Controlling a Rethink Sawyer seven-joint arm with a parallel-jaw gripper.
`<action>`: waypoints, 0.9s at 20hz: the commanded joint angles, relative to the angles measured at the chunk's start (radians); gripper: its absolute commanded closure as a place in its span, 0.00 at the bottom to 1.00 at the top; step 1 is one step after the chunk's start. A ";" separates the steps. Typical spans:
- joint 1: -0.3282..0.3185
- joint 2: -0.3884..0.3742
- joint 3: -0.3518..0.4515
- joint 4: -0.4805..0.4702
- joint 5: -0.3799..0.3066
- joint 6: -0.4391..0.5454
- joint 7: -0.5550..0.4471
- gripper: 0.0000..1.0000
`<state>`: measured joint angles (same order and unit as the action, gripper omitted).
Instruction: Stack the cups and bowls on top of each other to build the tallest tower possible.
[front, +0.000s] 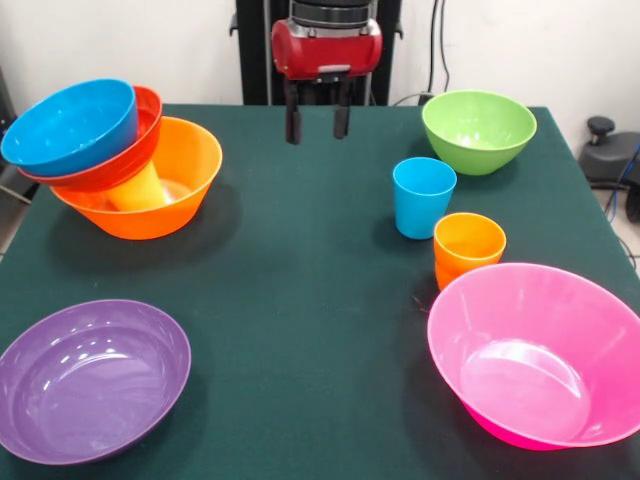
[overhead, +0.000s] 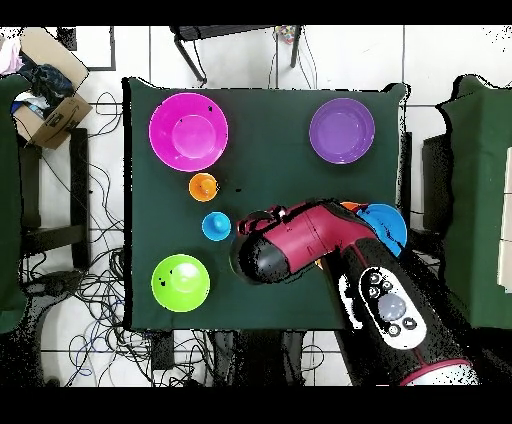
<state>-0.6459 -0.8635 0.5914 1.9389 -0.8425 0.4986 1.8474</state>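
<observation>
Currently the gripper (front: 317, 122) is held open and empty above the table's (front: 300, 300) far middle. At front-view left, the tower (front: 120, 165) is seen: a blue bowl (front: 70, 125) tilted in a red-orange bowl (front: 120, 165), both in the orange bowl (front: 165, 200) over a yellow cup (front: 140, 190). Green (front: 478, 130), pink (front: 535, 355) and purple (front: 90, 380) bowls, plus blue (front: 423, 197) and orange cups (front: 468, 246), are left apart.

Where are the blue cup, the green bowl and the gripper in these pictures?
blue cup (front: 423, 200): front view, on its outer wall.
green bowl (front: 478, 125): front view, on its inner wall.
gripper (front: 316, 125): front view, midway between its two open fingertips.
</observation>
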 joint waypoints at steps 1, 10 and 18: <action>0.059 0.016 -0.096 0.035 -0.022 -0.093 0.151 0.00; 0.195 0.042 -0.200 0.003 0.000 -0.141 0.228 0.00; 0.292 0.075 -0.273 -0.052 0.058 -0.173 0.257 0.00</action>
<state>-0.4215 -0.8536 0.4040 1.9389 -0.8192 0.3748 1.8700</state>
